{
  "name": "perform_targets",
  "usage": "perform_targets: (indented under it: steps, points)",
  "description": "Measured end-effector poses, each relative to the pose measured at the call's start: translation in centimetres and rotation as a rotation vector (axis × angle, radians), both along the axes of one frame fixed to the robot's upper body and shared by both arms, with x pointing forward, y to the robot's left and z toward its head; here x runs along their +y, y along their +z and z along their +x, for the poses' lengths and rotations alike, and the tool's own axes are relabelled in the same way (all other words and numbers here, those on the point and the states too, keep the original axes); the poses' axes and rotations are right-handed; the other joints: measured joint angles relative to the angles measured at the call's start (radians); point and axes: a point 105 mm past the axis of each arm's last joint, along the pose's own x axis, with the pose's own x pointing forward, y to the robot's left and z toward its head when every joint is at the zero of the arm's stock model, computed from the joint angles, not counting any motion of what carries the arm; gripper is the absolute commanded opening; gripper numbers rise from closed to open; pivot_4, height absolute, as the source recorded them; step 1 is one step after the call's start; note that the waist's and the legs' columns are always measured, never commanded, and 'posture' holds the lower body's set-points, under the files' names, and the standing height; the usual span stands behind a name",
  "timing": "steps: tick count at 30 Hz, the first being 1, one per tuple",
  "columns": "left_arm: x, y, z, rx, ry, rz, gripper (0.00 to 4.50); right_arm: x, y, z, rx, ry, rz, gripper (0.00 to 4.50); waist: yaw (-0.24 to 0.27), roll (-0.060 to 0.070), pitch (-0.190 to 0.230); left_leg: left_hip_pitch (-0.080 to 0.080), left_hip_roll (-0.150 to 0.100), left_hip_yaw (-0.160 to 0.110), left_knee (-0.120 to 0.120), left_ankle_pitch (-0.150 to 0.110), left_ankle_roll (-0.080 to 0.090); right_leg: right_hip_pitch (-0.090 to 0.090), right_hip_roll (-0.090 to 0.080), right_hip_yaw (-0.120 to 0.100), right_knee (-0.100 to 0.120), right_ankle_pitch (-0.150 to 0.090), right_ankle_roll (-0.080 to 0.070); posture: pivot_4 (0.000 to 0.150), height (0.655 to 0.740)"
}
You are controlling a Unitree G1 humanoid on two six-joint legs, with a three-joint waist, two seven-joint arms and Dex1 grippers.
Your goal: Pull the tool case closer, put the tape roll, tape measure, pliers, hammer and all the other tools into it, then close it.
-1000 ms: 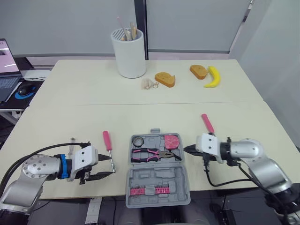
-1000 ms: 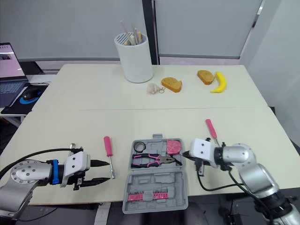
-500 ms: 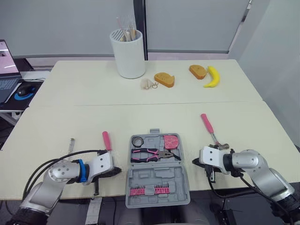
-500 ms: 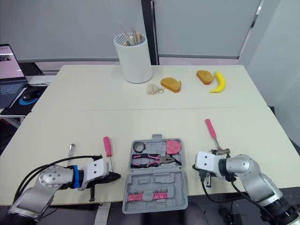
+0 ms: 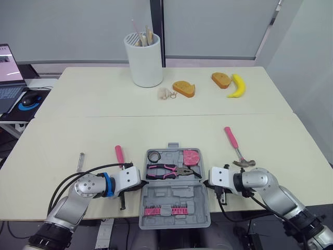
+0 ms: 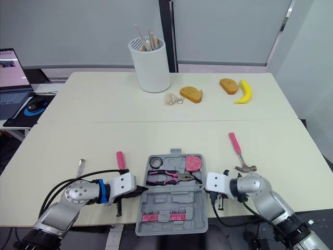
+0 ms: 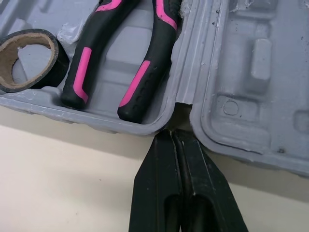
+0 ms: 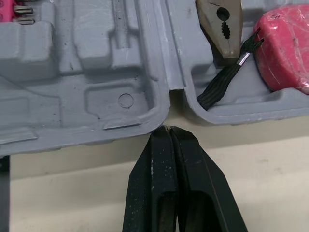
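Observation:
The grey tool case (image 5: 174,197) lies open near the table's front edge. Inside it are a black tape roll (image 5: 153,157), a pink tape measure (image 5: 191,157), pink-handled pliers (image 5: 166,171) and a pink bit strip (image 5: 165,211). My left gripper (image 7: 172,133) is shut, its tips against the hinge notch on the case's left side. My right gripper (image 8: 167,129) is shut too, its tips at the hinge notch on the right side. A pink-handled hammer (image 5: 235,147) lies right of the case. Left of it lie a pink-handled screwdriver (image 5: 119,154) and a small metal tool (image 5: 80,161).
At the back stand a white cup of utensils (image 5: 145,60), two bread pieces (image 5: 183,88) (image 5: 220,79), a banana (image 5: 237,85) and a small keyring (image 5: 164,94). A laptop (image 5: 8,73) and mouse (image 5: 27,99) sit on a side desk at far left.
My left gripper closed and slid right past the screwdriver to the case's left hinge. My right gripper drew back, then moved in to the case's right hinge.

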Motion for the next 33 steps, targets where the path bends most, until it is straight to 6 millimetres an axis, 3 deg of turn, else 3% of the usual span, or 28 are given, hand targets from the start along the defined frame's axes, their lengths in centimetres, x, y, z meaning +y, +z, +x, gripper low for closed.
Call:
perform_targets:
  steps: [10,22,33]
  points:
    - [-0.8,0.2,1.5,-0.022,-0.009,0.003,0.02,-0.3,0.1,0.3,-0.005,-0.014,-0.007,0.0,0.003,0.003,-0.002,0.001,-0.001,0.0,0.0,0.0,0.0,0.002,0.001,0.0,0.0,0.0,0.0,0.15,0.74]
    - [-1.2,0.8,4.2,-0.047,0.022,0.029,0.02,-0.4,0.6,3.3,-0.036,-0.082,-0.005,0.0,0.002,0.003,-0.002,0.001,-0.001,0.0,0.0,0.0,0.0,0.001,0.003,0.0,0.0,0.001,-0.001,0.15,0.74]
    - [-1.1,1.1,5.2,-0.07,0.046,0.042,0.02,-0.1,0.8,4.8,-0.061,-0.091,-0.01,0.0,0.001,0.003,-0.002,0.001,-0.001,0.0,0.0,0.0,0.0,0.001,0.003,0.0,0.0,0.001,-0.001,0.15,0.74]
